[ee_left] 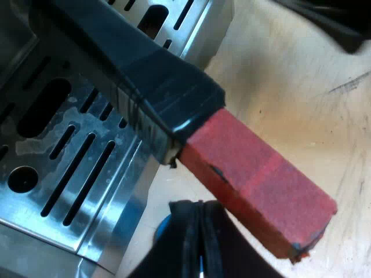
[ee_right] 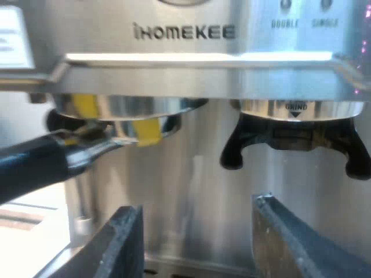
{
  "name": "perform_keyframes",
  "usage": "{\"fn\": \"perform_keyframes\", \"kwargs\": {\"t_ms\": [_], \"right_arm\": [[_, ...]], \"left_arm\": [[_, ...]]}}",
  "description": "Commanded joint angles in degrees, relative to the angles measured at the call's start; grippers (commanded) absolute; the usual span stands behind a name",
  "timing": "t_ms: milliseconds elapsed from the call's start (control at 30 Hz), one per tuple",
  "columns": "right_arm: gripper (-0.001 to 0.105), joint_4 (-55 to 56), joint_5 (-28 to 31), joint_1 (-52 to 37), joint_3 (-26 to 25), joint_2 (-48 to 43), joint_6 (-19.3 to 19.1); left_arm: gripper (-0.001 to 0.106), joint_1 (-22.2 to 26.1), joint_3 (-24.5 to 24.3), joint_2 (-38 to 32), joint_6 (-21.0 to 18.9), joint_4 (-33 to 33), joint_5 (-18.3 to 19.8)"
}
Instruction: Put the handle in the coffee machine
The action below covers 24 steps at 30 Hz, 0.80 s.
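Note:
The metal holder (ee_right: 116,124) sits up in the brew head of the espresso machine (ee_right: 185,32). Its dark handle (ee_right: 35,165) sticks out from the machine's front. In the left wrist view the handle (ee_left: 145,75) runs over the drip tray and ends in a red block (ee_left: 255,174). My left gripper (ee_left: 261,133) is shut beside that red end. Both fingers are together, close under it. My right gripper (ee_right: 197,217) faces the machine's front, open, with nothing between its fingers.
A slotted steel drip tray (ee_left: 75,156) lies below the handle, with the pale wooden tabletop (ee_left: 301,98) beside it. Beside the brew head, a black fork-shaped cradle (ee_right: 290,145) marked GRIND hangs under the grinder outlet. A bit of something blue (ee_left: 164,229) shows by my left finger.

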Motion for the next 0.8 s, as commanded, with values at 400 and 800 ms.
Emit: {"fn": "perform_keyframes", "kwargs": {"t_ms": [400,800], "right_arm": [[0.045,27.97,0.37,7.44,1.15,-20.77,5.39],[0.045,63.34,-14.23,7.65,-5.56,-34.54,12.91]], "left_arm": [[0.000,-8.98,-0.18,-0.61,2.27,0.45,0.81],[0.000,-12.91,-0.60,-0.74,1.83,-1.74,-5.65]]}}
